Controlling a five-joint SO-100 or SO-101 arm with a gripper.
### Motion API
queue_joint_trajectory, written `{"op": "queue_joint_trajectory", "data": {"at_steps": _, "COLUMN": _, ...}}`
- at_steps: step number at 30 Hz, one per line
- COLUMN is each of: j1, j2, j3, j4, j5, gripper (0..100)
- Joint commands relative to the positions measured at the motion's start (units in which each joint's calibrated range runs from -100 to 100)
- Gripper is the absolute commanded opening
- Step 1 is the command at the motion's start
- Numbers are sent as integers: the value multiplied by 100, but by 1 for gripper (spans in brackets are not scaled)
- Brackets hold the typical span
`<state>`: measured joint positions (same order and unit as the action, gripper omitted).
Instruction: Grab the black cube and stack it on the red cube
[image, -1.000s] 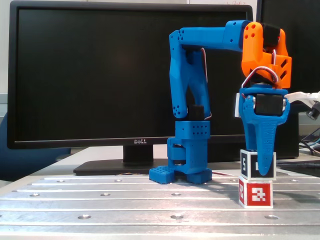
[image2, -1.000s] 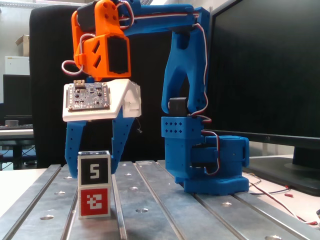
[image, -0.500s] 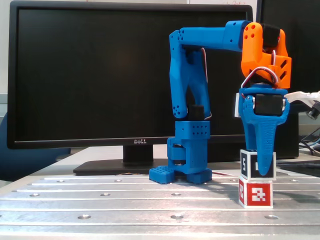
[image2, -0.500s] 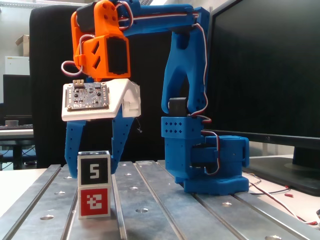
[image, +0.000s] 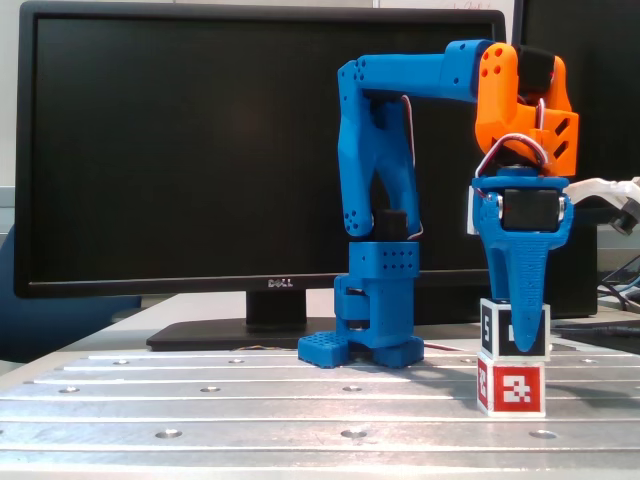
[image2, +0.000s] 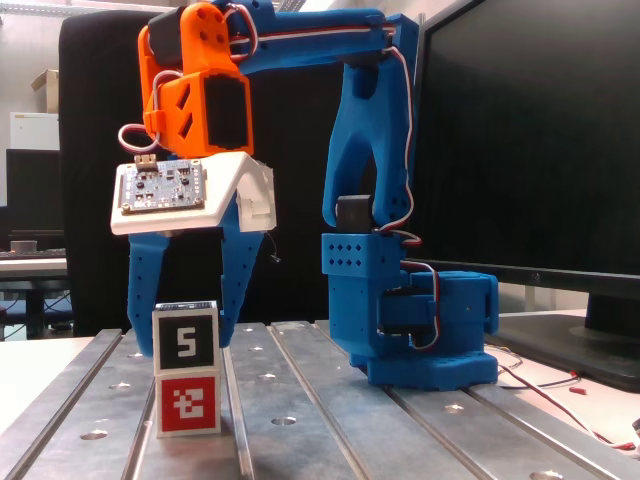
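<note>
Two cubes in all, one of each kind, stacked: the black cube (image: 515, 331) sits on top of the red cube (image: 511, 387), which rests on the slotted metal worktop (image: 250, 410) near its front right edge in this fixed view. One arm (image: 380, 200), blue with an orange wrist section, base bolted toward the back of the worktop.

In the side-on fixed view the hand (image: 520, 335) points straight down and reads as a single blue wedge overlapping the black cube's face; finger spacing cannot be judged from here. One dark monitor (image: 180, 150) fills the background.

In the other fixed view the stack appears at lower left: black cube (image2: 186, 340) over red cube (image2: 187, 402), the upper one sitting a shade left of the lower. Here the hand (image2: 178, 345) shows two separate fingers (image2: 143, 300) straddling the black cube, one on each side. A sliver of background seems to show between the left finger and the cube's edge, and the right finger passes behind the cube's corner, so the hand looks released rather than clamped, though the contact on the right side is not clear. This view alone shows the white mount with a circuit board (image2: 160, 188) under the orange wrist.
</note>
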<state>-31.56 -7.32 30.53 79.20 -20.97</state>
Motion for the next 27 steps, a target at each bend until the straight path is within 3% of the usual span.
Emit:
{"op": "queue_joint_trajectory", "data": {"at_steps": 1, "j1": 110, "j2": -79, "j3": 0, "j4": 53, "j5": -18, "gripper": 15}}
{"op": "queue_joint_trajectory", "data": {"at_steps": 13, "j1": 110, "j2": -79, "j3": -9, "j4": 53, "j5": -23, "gripper": 15}}
{"op": "queue_joint_trajectory", "data": {"at_steps": 19, "j1": 110, "j2": -79, "j3": -9, "j4": 53, "j5": -23, "gripper": 23}}
{"op": "queue_joint_trajectory", "data": {"at_steps": 27, "j1": 110, "j2": -79, "j3": -54, "j4": 53, "j5": -23, "gripper": 25}}
